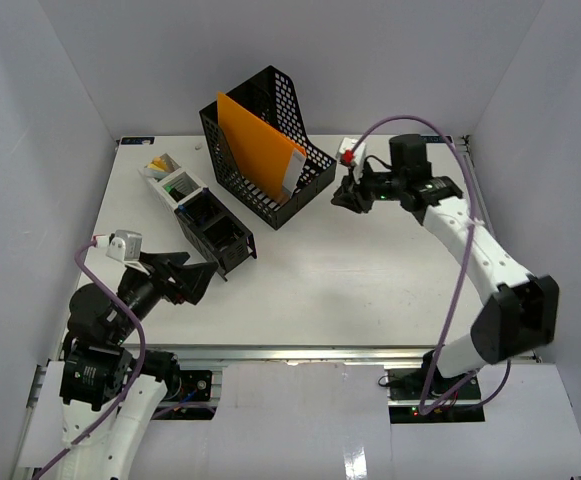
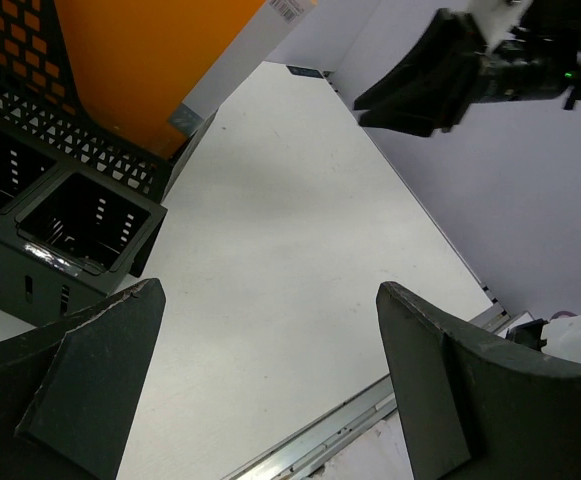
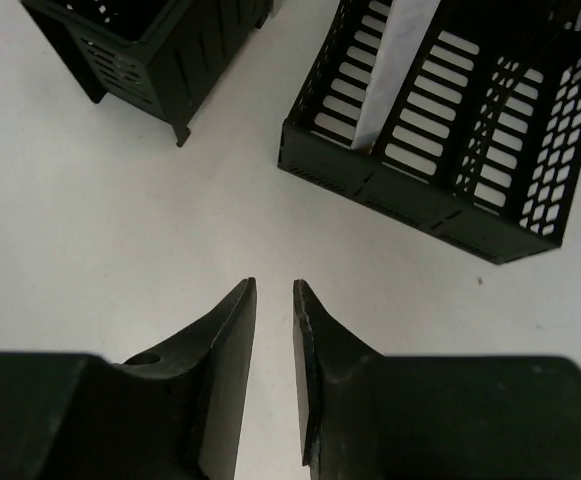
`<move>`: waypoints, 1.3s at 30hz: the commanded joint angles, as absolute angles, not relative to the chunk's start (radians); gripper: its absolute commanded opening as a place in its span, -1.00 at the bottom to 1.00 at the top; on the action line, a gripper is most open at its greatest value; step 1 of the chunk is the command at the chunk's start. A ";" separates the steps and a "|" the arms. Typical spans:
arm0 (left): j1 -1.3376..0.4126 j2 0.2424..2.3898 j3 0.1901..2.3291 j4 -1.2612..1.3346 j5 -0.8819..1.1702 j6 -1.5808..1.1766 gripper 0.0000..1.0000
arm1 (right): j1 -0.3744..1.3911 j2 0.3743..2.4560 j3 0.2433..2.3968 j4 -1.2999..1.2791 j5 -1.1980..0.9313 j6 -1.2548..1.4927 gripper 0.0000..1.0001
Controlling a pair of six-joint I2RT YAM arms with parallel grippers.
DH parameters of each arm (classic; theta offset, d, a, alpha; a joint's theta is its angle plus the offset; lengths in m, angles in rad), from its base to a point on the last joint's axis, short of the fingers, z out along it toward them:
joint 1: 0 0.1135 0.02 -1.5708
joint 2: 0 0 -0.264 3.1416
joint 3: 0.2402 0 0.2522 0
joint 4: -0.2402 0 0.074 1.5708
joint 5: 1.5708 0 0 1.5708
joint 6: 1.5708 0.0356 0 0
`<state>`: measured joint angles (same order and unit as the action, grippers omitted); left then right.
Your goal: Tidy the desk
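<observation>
We take the surface (image 1: pixel 370 290) to be late in its tidying. An orange folder (image 1: pixel 255 145) stands in the black mesh magazine file (image 1: pixel 305 197) at the far middle. To the file's left is a long black and white desk organizer (image 1: pixel 210 225), with small items in its farthest compartments.

The right claw (image 3: pixel 273 285) hovers just beside the file's right corner. Only a narrow slit shows between its fingers, and it grips nothing. The left claw (image 2: pixel 270 290) hangs over the near left with its fingers spread wide, also empty, close to the organizer's near end.

Both file and organizer sit askew to the surface's edges. We judge that the step in hand is squaring one of them. That would call for the right claw to come against the file's wall low down and push gently, so the tall file does not tip.

The surface lies flat, face up, in front of both arm bases. Its long axis runs left to right across them, and its metal rail (image 1: pixel 300 352) is along the near edge.
</observation>
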<state>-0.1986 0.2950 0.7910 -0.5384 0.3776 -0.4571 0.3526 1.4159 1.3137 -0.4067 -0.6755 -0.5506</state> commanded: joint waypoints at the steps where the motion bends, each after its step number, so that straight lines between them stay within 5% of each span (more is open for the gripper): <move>1: -0.201 0.284 0.801 -0.569 0.351 -0.453 0.96 | 0.399 1.617 1.468 -0.274 -0.596 -0.548 -0.62; 9: -0.201 0.279 0.793 -0.586 0.316 -0.436 0.96 | 0.488 1.924 1.861 -0.274 -0.573 -0.510 -0.80; 16: -0.201 0.283 0.796 -0.586 0.306 -0.433 0.96 | 0.564 1.957 1.987 -0.173 -0.595 -0.408 -0.85; 22: -0.201 0.293 0.790 -0.580 0.308 -0.442 0.96 | 0.552 1.928 1.980 -0.109 -0.294 -0.349 -0.84; 30: -0.201 0.281 0.781 -0.577 0.301 -0.434 0.96 | 0.417 1.742 1.788 -0.125 -0.477 -0.333 -0.01; 39: -0.201 0.273 0.747 -0.546 0.321 -0.453 0.96 | 0.419 1.620 1.559 -0.431 -0.867 -0.799 0.69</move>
<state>-0.1986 0.2840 0.7590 -0.5669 0.3130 -0.4458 0.3935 1.6500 1.6575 -0.2515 -0.6016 -0.5334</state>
